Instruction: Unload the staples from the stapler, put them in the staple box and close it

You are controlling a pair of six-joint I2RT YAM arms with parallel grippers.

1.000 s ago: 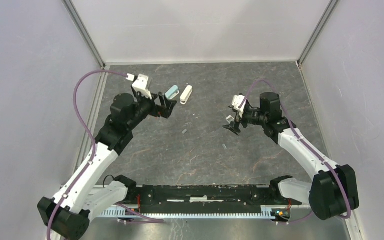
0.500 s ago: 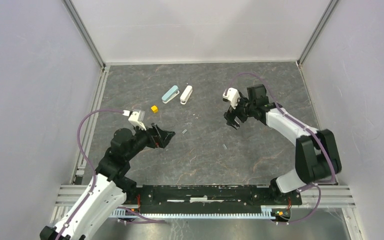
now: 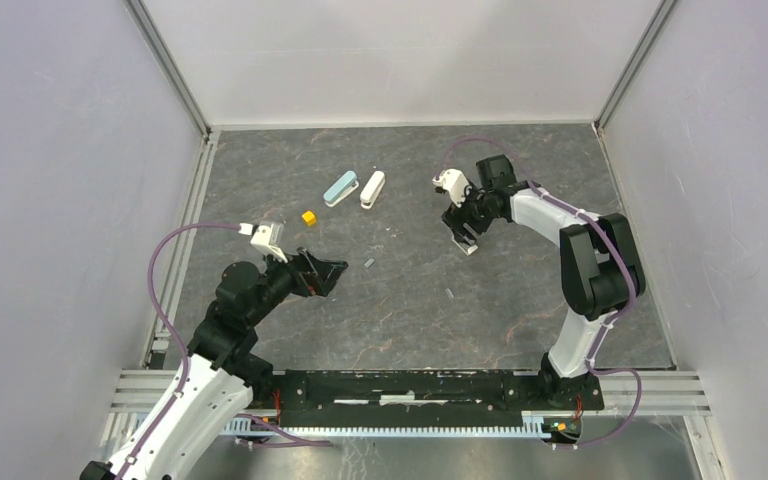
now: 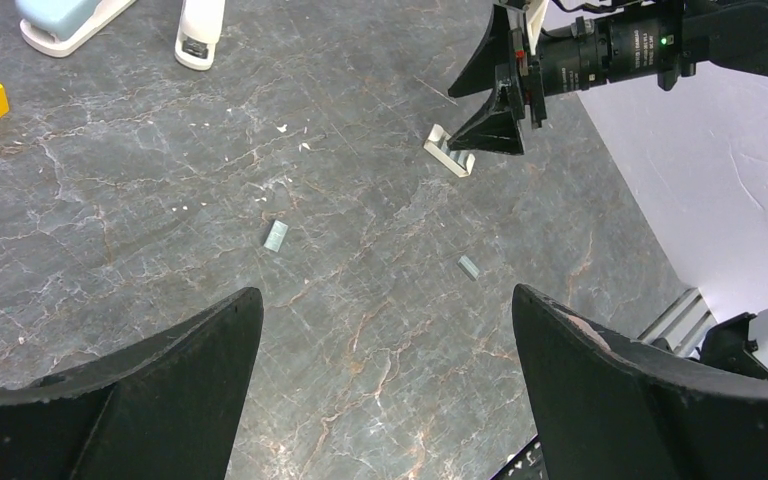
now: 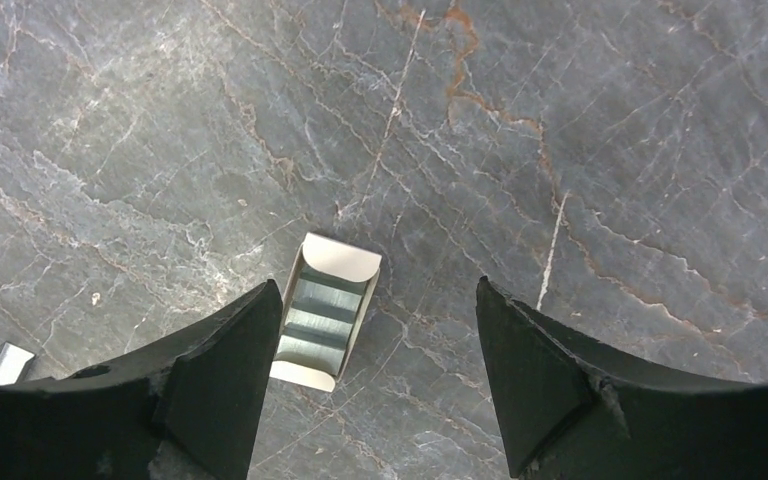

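Overhead and wrist views of a dark marbled surface (image 3: 520, 320), walled in pale panels on its left, far and right edges. A small open tray, a stubby grey piece with whitish ends, lies flat right of centre with its open channel facing up, well clear of every wall. The right tool (image 3: 463, 226) hangs directly over it, pointing down, jaws released and apart, grasping nothing. In the right wrist view the tray (image 5: 325, 312) lies between the two fingers. It is close against the finger on that view's left side, and bare surface separates it from the other finger. Whether the closer finger touches it cannot be told. The staples (image 3: 369, 263) are two thin silvery slivers lying loose on the surface. One is near the centre, just right of the left tool (image 3: 328, 272); the other is nearer and further right, on the near side of the tray. The left tool hovers left of centre, jaws released and spread wide, empty. Its wrist view takes in both slivers and the tray (image 4: 450, 152) beyond its fingertips. At far left of centre a teal stapler and a white stapler lie side by side, with a yellow cube (image 3: 308, 217) just near-left of them, all well apart from both tools. The widest bare room is the near half of the surface and the far right corner.
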